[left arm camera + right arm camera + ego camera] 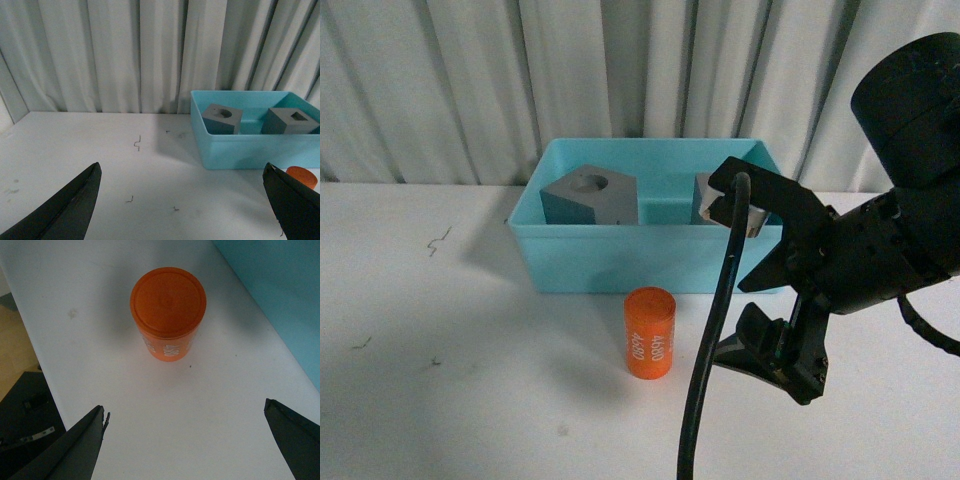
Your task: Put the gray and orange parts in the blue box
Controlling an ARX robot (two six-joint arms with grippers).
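On the near side of the white table [440, 400], the right gripper [184, 412] and left gripper [182, 167] both gape wide, holding nothing. The smooth orange cylinder [650, 333] stands upright left of the right gripper. Beyond it, the blue box [620, 265] holds the round-recess gray cube [588, 197] and the square-recess gray cube [290, 121], both matte.

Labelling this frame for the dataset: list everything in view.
box: one, light blue, on table by curtain
round-recess cube: one, gray, in box, left
square-recess cube: one, gray, in box, right
cylinder: one, orange, upright on table in front of box
table: one, white
curtain: pale gray, behind
cable: one, black, at right gripper
right gripper: black, open, near cylinder, not touching
left gripper: black, open, empty
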